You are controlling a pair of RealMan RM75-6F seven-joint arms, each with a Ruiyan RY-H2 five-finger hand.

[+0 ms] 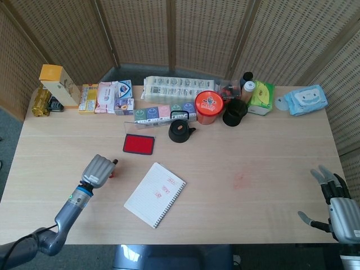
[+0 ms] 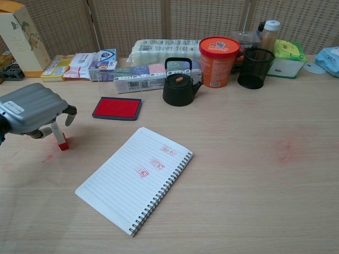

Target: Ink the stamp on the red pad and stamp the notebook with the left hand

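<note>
Left hand is curled over the stamp, which stands upright on the table left of the spiral notebook; whether the fingers actually clamp it cannot be told. Red ink pad lies behind the notebook. Right hand hovers by the table's near right edge, fingers apart, holding nothing.

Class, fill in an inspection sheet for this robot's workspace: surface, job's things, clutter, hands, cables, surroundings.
Surface: pale wooden table, faint red smudges.
Job's things: stamp upright on table; red pad open; notebook open, three red marks.
Clutter: black kettle, orange tub, mesh cup, boxes and tissue packs along the back edge.
Hands: left hand curled over stamp, grip unclear; right hand open, empty, beside the table.
Cables: black cable along the left arm.
Surroundings: woven screens.
</note>
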